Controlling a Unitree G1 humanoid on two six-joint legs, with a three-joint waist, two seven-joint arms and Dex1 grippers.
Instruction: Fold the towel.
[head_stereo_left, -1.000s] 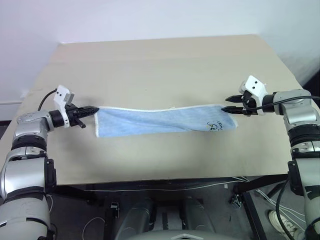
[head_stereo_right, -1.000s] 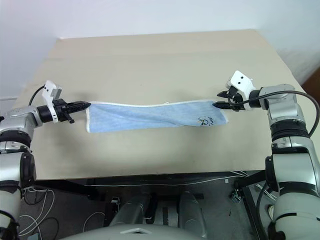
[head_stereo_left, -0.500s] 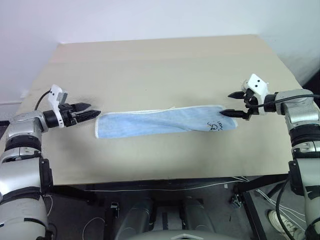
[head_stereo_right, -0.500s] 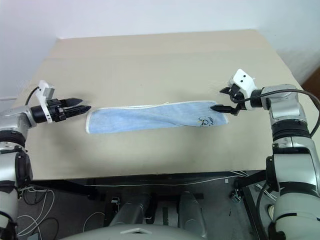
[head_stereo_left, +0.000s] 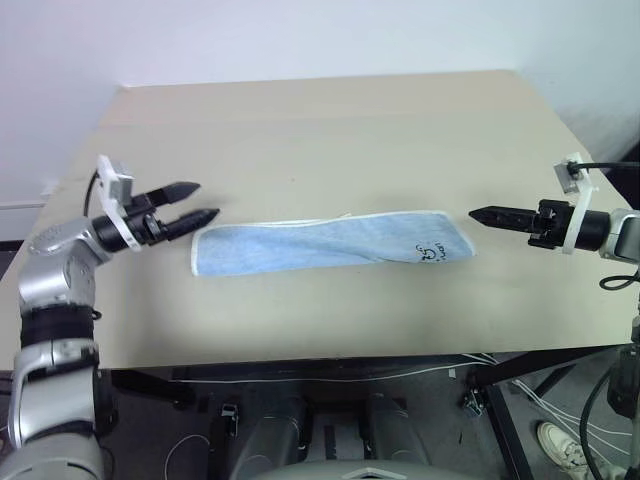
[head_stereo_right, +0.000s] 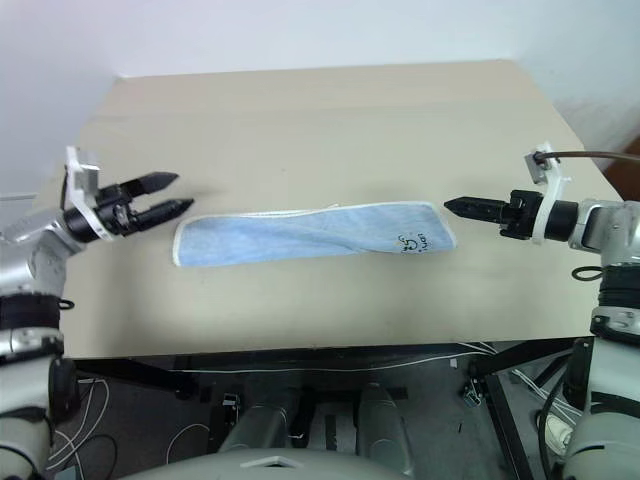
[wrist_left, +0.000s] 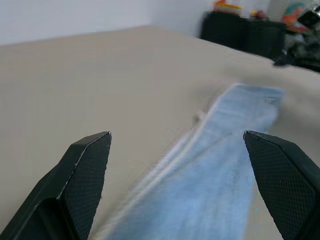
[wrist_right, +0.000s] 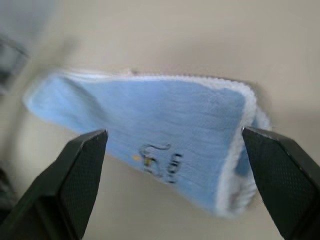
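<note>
Having released the towel (head_stereo_left: 333, 243), both grippers (head_stereo_left: 197, 202) (head_stereo_left: 478, 213) have drawn back, jaws wide.

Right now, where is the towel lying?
In the head views the towel lies flat as a long strip across the middle of the table, nearer its front edge, between the open left gripper and right gripper, touched by neither.

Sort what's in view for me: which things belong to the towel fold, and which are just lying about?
Job: towel, folded into a strip on the table; left gripper, open; right gripper, open.
Lying about: cables under the table.
</note>
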